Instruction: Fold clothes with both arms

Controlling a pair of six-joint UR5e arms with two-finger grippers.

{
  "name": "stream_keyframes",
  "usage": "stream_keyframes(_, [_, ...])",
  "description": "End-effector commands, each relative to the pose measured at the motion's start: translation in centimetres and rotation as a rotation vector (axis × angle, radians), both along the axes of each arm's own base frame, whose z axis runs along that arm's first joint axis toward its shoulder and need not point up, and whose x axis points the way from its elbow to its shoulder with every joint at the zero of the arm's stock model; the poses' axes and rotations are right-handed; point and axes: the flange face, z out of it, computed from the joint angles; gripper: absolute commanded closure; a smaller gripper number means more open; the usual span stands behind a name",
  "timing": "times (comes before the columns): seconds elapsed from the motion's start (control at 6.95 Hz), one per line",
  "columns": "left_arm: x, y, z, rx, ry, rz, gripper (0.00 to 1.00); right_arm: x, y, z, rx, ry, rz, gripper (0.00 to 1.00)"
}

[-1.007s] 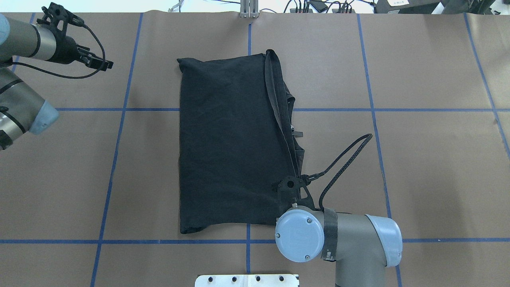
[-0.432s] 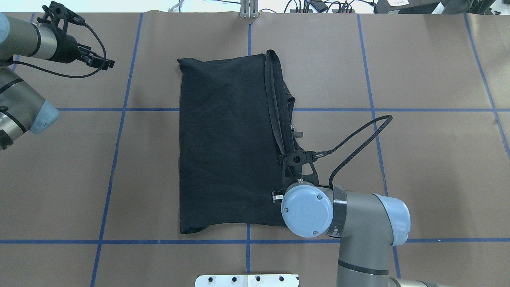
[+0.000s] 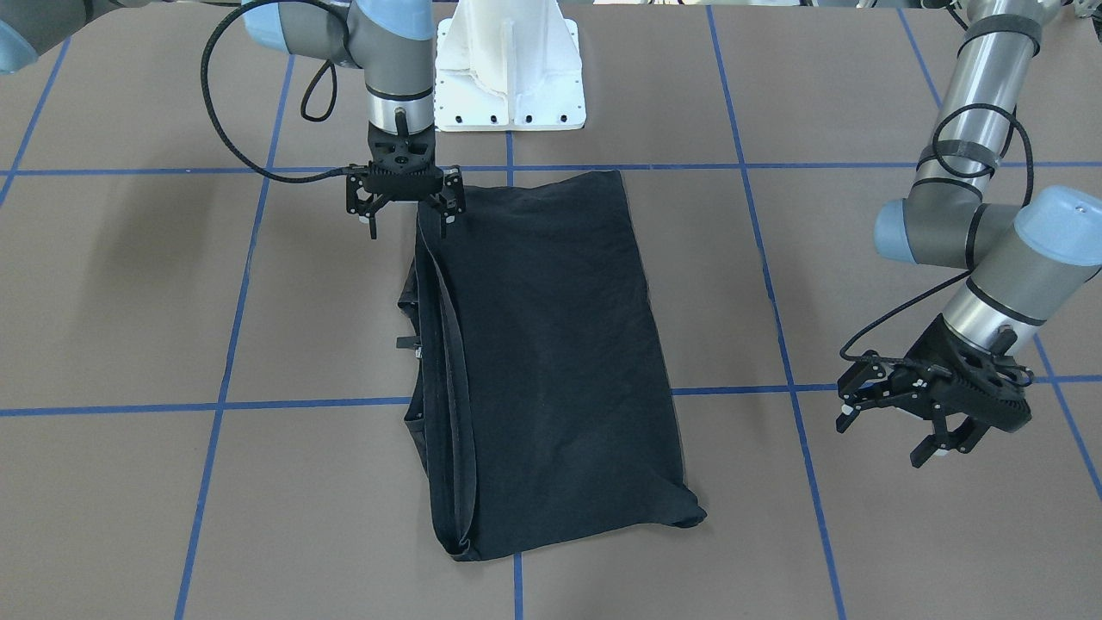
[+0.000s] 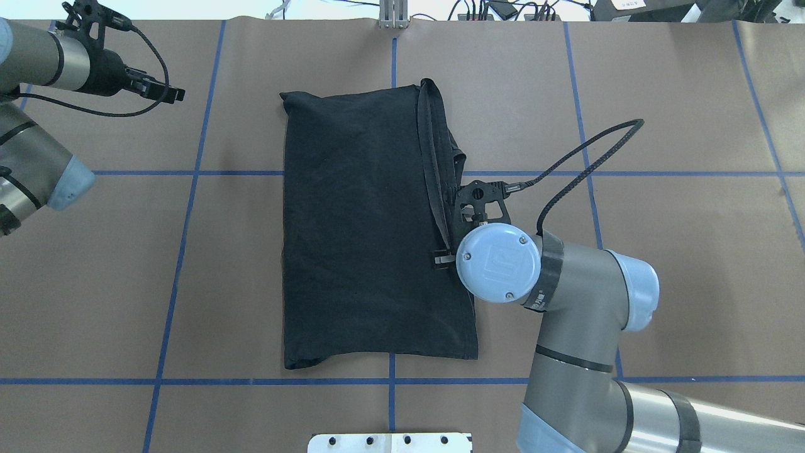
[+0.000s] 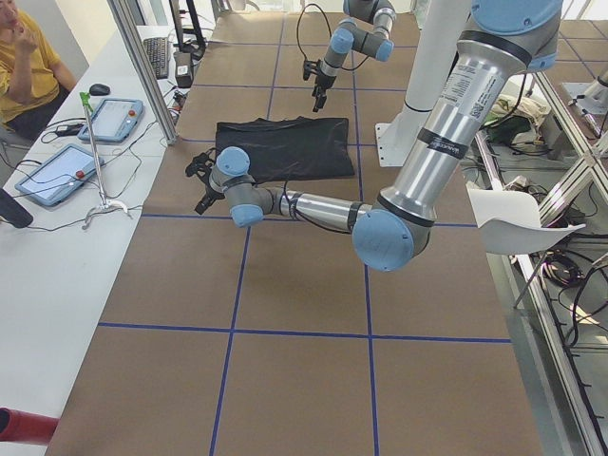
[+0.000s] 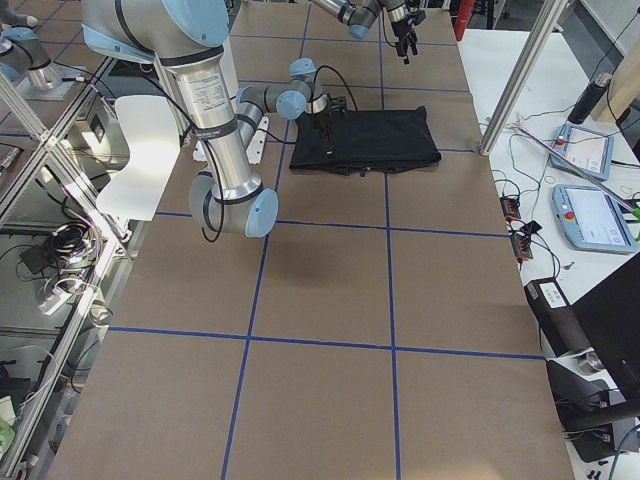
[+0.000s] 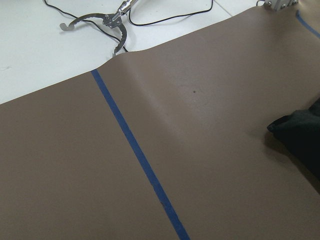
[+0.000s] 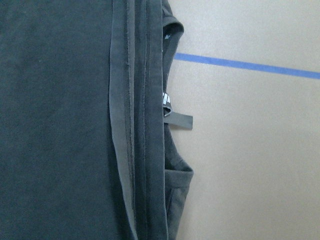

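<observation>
My left end effector (image 3: 934,424) is opened wide and holds nothing. It hangs over the bare bench (image 4: 692,251). The black T-shirt (image 4: 358,233) lies flat well apart to its right, folded in a long rectangle. My right end effector (image 3: 408,224) is also spread wide and empty, above the layered hem edge of the T-shirt. Under it a small tag (image 8: 178,120) sticks out sideways; the white label (image 8: 166,98) beside it is too small to read.

A brown paper-covered table (image 4: 692,283) carries a grid of blue tape lines (image 4: 188,173). Two blue-cased touchscreen tablets (image 5: 116,116) lie on a white side bench (image 5: 57,256) near a yellow-shirted person (image 5: 28,81).
</observation>
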Motion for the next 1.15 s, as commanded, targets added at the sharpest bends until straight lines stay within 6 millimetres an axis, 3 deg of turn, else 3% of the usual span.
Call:
stream_keyframes(0.0, [-0.1, 0.5, 0.0, -0.003, 0.006, 0.000, 0.00, -4.8, -6.1, -1.2, -0.015, 0.074, 0.030, 0.00])
stream_keyframes(0.14, [-0.1, 0.5, 0.0, -0.005, 0.007, -0.001, 0.00, -6.8, -8.0, -1.5, -0.026, 0.108, 0.034, 0.00])
stream_keyframes(0.29, [-0.1, 0.5, 0.1, -0.007, 0.007, -0.001, 0.00, -7.1, -8.8, -0.4, -0.020, 0.146, 0.000, 0.00])
stream_keyframes(0.43, [0.0, 0.5, 0.1, -0.006, 0.006, -0.001, 0.00, -7.5, -9.3, 0.8, -0.029, 0.171, -0.005, 0.00])
stream_keyframes(1.01, [0.0, 0.5, 0.4, -0.011, 0.003, 0.001, 0.00, -7.7, -9.9, 2.1, -0.030, 0.209, -0.023, 0.00])
